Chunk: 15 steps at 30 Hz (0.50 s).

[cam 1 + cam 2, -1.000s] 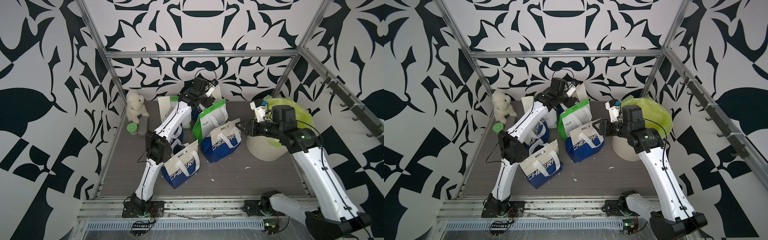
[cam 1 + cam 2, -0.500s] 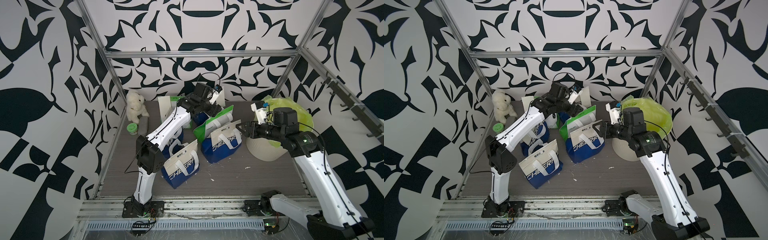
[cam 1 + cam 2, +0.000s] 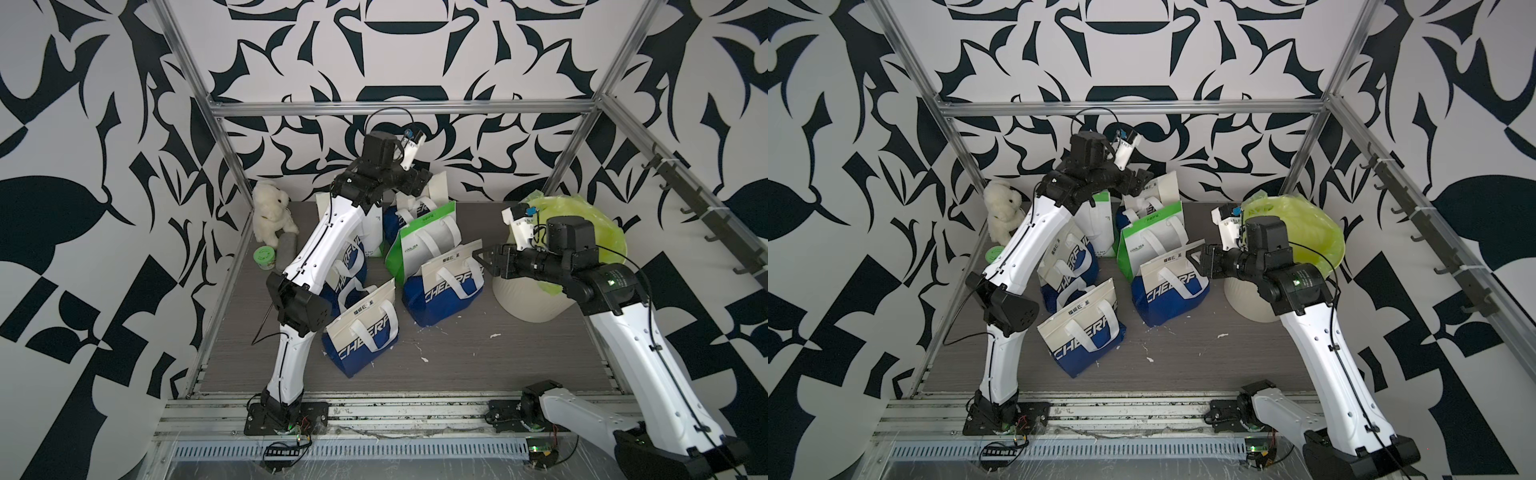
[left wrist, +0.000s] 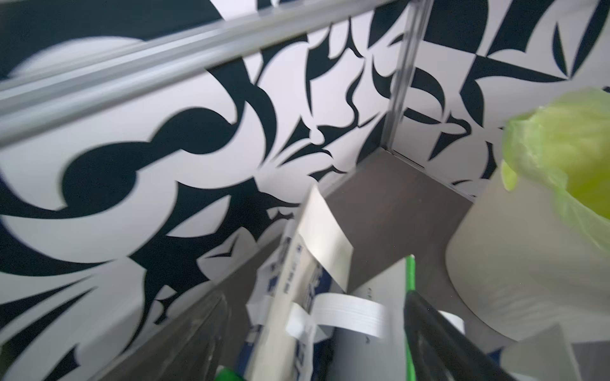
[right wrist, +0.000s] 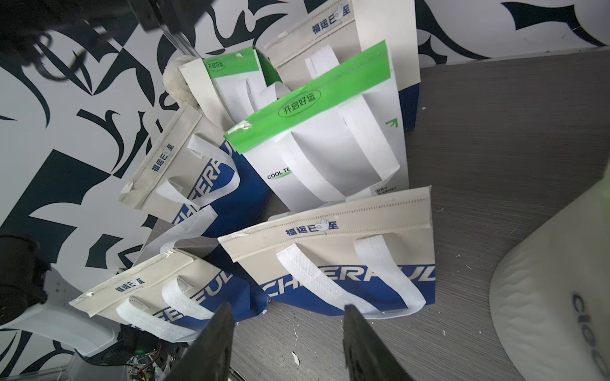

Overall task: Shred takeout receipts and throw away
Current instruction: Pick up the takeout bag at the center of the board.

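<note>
1. Bench [image 3: 457,374]: a cluster of handled bags fills the centre and runs back to 12 o'clock. The bin [image 3: 536,303] with its yellow-green liner [image 3: 590,224] stands at 3 o'clock. A plush toy [image 3: 270,212] sits at 10 o'clock.
2. Takeout receipts: no loose slip is plainly in view. In the right wrist view the bag tops carry only torn tape stubs [image 5: 242,125]. In the left wrist view a pale panel [image 4: 325,231] rises from the rear bag [image 3: 415,208] at 12 o'clock. That view is blurred, so I cannot tell whether it is a receipt or the bag's own flap.
3. Left gripper [image 3: 417,187]: it hangs over the rear bag with its fingers spread wide and nothing between them. I cannot tell whether it touches the bag.
4. Right gripper [image 5: 288,306]: about half spread and empty. It sits at the top corner of the centre blue bag [image 3: 444,286], between that bag and the bin.
5. Judged step: finding and picking the next receipt, most likely at the rear bag. Nothing is being torn or dropped. White scraps [image 3: 424,359] lie on the bench at 6 o'clock of the bags.
6. Next move calls for:
   - confirming that the panel is a slip;
   - pinching its free edge alone with the left gripper, clear of the handles;
   - bringing the right gripper in to take the opposite edge for tearing;
   - carrying the pieces to 3 o'clock, over the liner.
</note>
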### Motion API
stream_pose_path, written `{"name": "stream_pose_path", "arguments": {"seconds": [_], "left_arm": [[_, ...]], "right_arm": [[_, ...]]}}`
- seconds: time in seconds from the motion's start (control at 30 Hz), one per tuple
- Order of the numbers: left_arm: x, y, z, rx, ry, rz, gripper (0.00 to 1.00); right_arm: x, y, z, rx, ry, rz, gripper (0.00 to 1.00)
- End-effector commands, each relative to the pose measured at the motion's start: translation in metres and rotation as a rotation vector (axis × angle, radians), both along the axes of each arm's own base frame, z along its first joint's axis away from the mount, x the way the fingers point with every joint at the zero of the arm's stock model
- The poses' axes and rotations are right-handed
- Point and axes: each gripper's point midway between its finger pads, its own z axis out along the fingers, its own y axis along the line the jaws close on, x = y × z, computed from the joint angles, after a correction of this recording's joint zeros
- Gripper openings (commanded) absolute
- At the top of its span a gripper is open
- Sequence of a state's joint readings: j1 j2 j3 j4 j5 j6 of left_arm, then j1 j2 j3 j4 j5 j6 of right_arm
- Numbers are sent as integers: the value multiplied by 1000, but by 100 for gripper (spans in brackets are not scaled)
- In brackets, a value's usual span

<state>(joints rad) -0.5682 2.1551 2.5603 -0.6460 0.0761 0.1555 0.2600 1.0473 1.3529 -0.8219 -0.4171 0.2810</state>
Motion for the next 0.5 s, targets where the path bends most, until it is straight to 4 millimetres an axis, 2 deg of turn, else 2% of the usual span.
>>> {"name": "stream_pose_path", "arguments": {"seconds": [0.0,0.1,0.27,0.47], "left_arm": [[17,9,-49,213,7,27,90],[30,16,-66,218,33,27,89],[31,6,-89,190,99,-38,88],[47,7,-111,230,100,-14,87]], "right_arm": [[-4,-2,14,-22,-58,6,54],[-3,-1,10,-24,-45,10,54],[0,-1,3,-35,-23,9,54],[-1,-3,-3,-40,-8,1,54]]}}
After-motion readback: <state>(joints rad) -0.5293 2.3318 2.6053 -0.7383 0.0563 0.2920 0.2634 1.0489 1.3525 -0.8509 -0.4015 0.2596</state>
